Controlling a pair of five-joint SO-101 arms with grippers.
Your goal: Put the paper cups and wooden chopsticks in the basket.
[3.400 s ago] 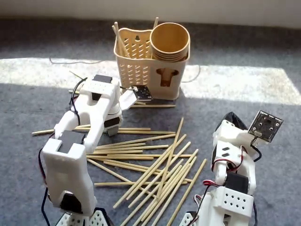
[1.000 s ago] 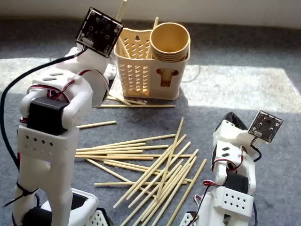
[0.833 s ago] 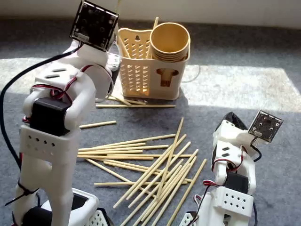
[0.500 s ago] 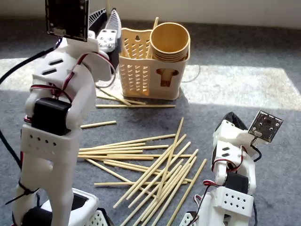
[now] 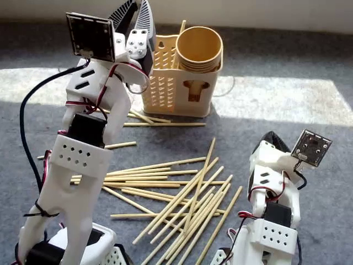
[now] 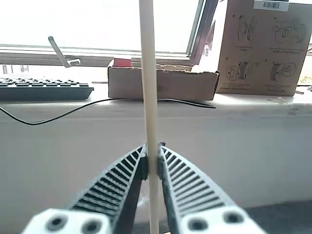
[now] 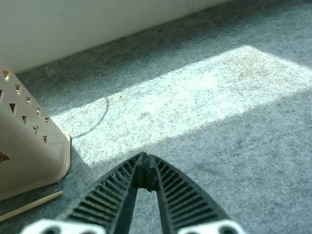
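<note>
Left gripper (image 5: 135, 15): raised at far left, jaws clenched on one wooden chopstick (image 6: 147, 73), its long axis upright through the jaws
Basket (image 5: 165, 91): just right of and below that gripper; paper cups (image 5: 199, 48) stacked in its right compartment
Loose chopsticks (image 5: 176, 190): scattered on carpet (image 5: 309, 99), near centre
Right gripper (image 7: 145, 170): near right, jaws pressed together, empty; left arm judged nearer the basket

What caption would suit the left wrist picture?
Left claw shut on one chopstick, facing a window.
</note>
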